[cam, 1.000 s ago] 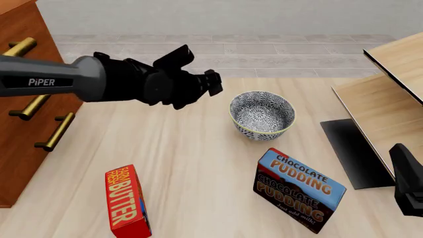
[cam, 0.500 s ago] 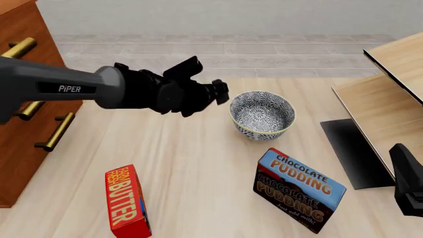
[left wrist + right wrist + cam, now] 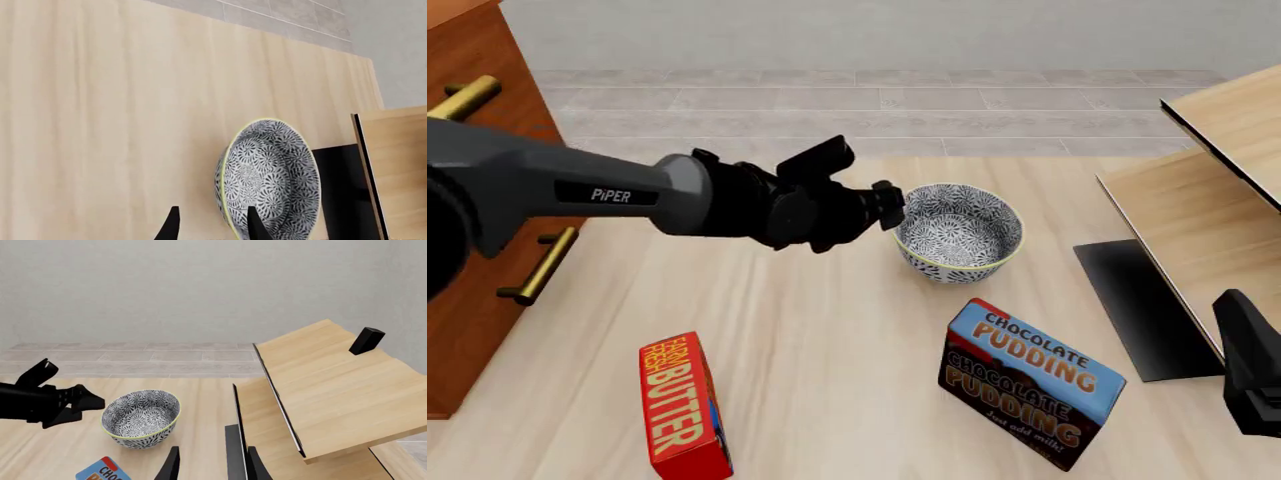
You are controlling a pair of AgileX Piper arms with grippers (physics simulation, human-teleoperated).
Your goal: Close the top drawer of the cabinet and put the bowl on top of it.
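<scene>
Standing upright: the bowl (image 3: 957,232) rests on the worktop (image 3: 827,330), mouth facing up.
Bowl appearance: round and deep, dense blue-grey and white floral pattern inside and out, pale yellowish rim.
Bowl axis: round in plan, so no long axis; its opening axis is vertical.
Bowl location: mid-worktop, beyond the chocolate pudding box (image 3: 1030,383), between the cabinet (image 3: 481,200) at far left and the pale shelf unit (image 3: 1214,200) at right. It is not on the cabinet.
Left gripper (image 3: 888,208): just beside the bowl's left rim, at rim height, pointing toward the bowl. In the left wrist view the two fingers (image 3: 171,227) stand apart, with the bowl rim at the inner edge of one finger; contact cannot be confirmed. Nothing is held.
Right gripper (image 3: 209,465): low at the right edge of the front view, well apart from the bowl. In the right wrist view its fingers (image 3: 172,464) stand apart and hold nothing; they point toward the shelf unit's black base and the bowl beyond.
Cabinet: reddish-brown wood, brass bar handles (image 3: 465,97) on its front.
Other items: butter box (image 3: 681,408) lies flat near the front edge, left of the pudding box.
Hidden or cut off: the cabinet is cropped by the left edge and partly covered by the left arm; whether the top drawer is open or shut cannot be told. The left fingers are not separately resolved in the front view. The shelf unit is cropped at right.
</scene>
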